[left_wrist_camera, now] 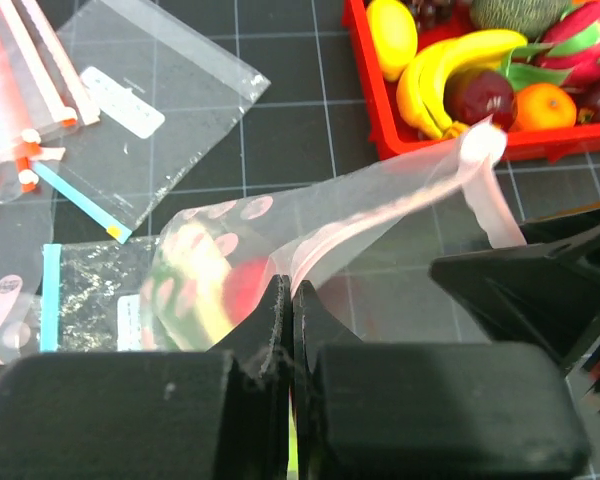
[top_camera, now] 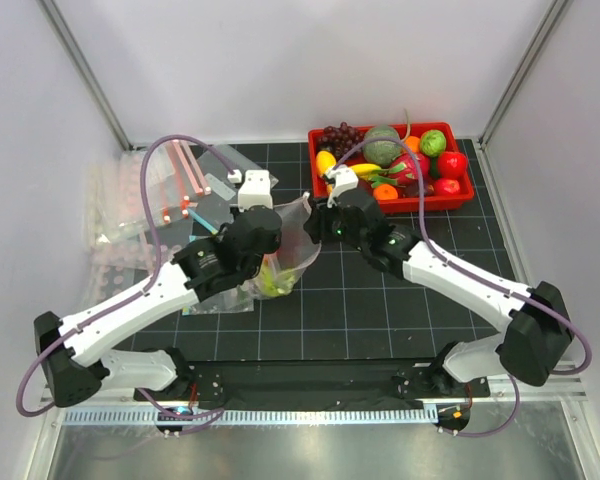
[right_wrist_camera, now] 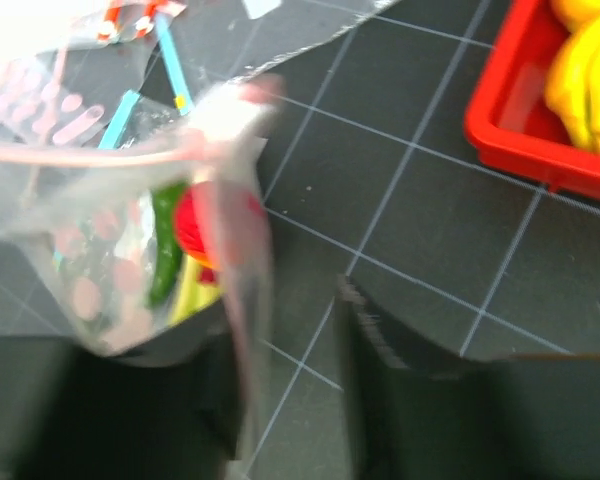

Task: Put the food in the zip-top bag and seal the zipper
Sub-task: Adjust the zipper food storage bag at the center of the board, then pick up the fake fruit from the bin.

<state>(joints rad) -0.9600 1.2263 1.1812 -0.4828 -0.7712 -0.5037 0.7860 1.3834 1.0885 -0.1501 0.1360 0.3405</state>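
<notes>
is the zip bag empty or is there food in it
Not empty: green and red food shows through the zip-top bag in both wrist views.

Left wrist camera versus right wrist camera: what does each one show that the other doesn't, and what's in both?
Only the left wrist view: the left gripper shut on the zip-top bag's edge, plus an orange and a dark red fruit in the red tray. Only the right wrist view: a close-up of the right gripper's open jaws beside the bag's hanging mouth, all blurred. Both: the bag with red and green food inside, the tray with yellow fruit, spare bags and the gridded mat.
</notes>
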